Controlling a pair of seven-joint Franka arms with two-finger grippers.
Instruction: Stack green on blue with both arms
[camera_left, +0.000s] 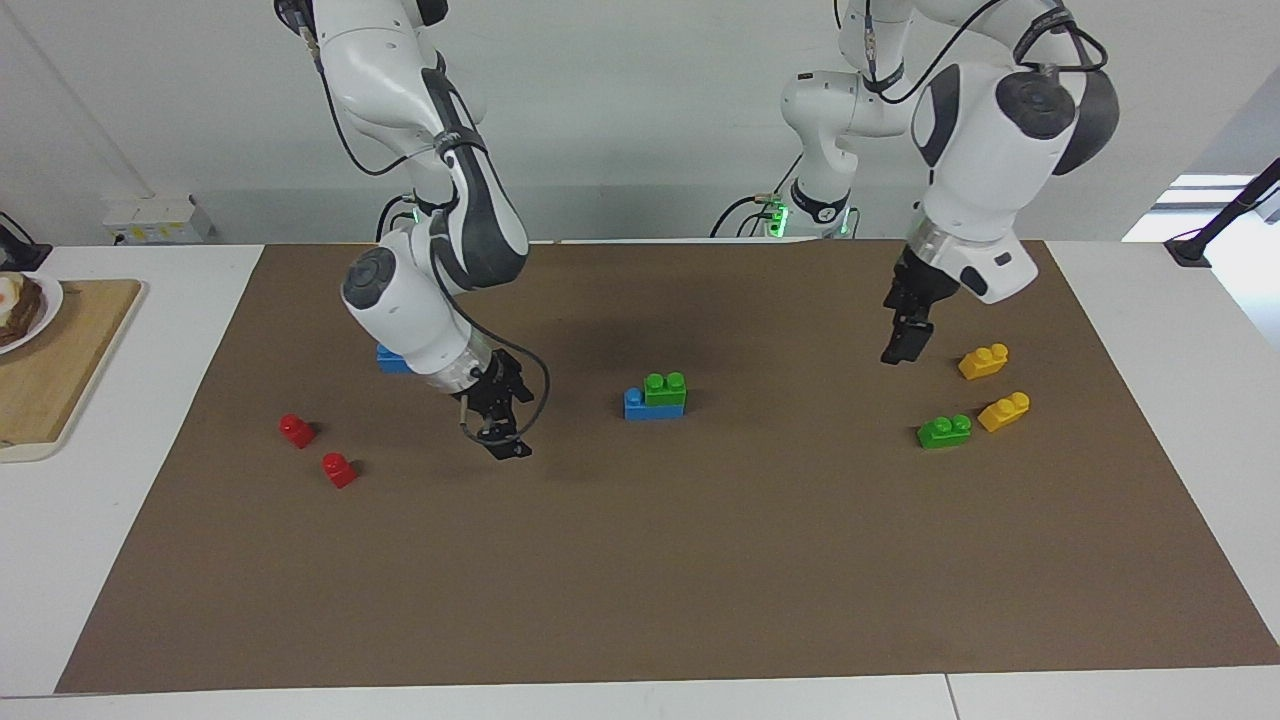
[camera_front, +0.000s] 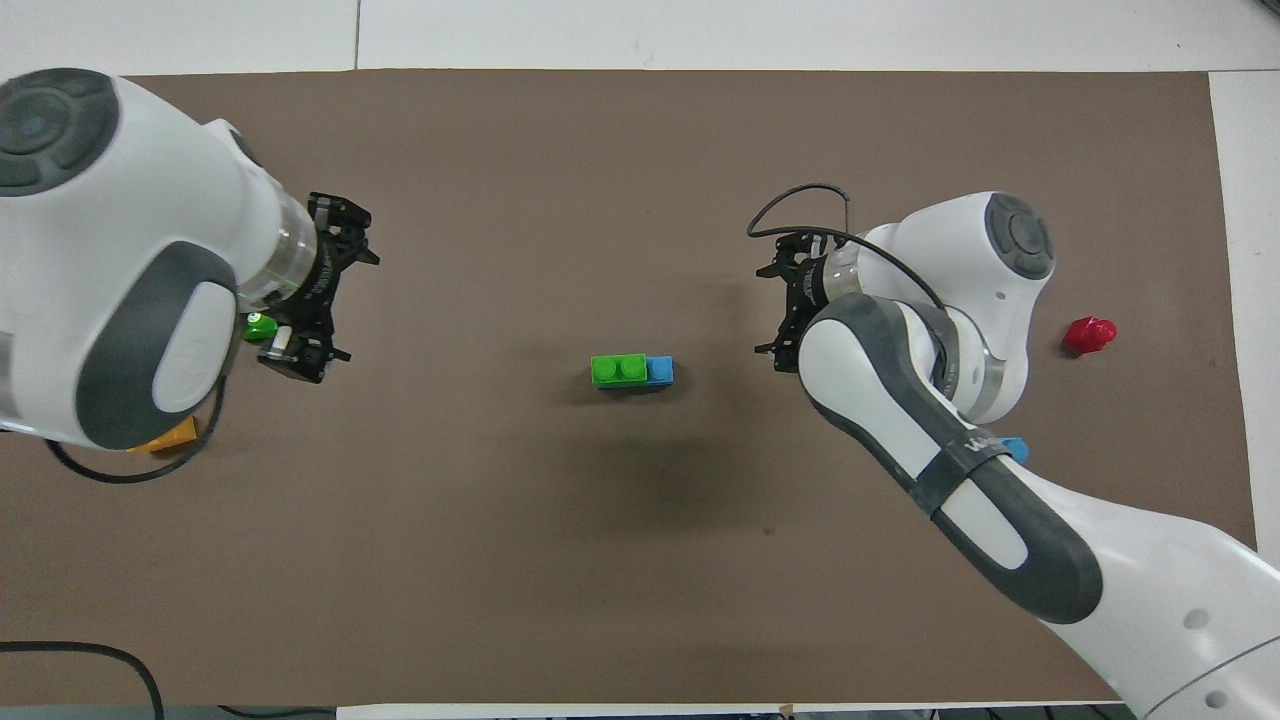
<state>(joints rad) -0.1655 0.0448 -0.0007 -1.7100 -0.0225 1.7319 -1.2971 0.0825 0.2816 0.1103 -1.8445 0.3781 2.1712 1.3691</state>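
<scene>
Now green brick (camera_left: 666, 388) sits on blue brick (camera_left: 636, 404) at brown mat (camera_left: 700, 560) centre; left gripper (camera_left: 899, 345) & right gripper (camera_left: 498, 432) both wide, hold nothing.

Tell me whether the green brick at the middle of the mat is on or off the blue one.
On. The green brick sits squarely atop the blue brick, covering all but one end stud; nothing holds either.
</scene>
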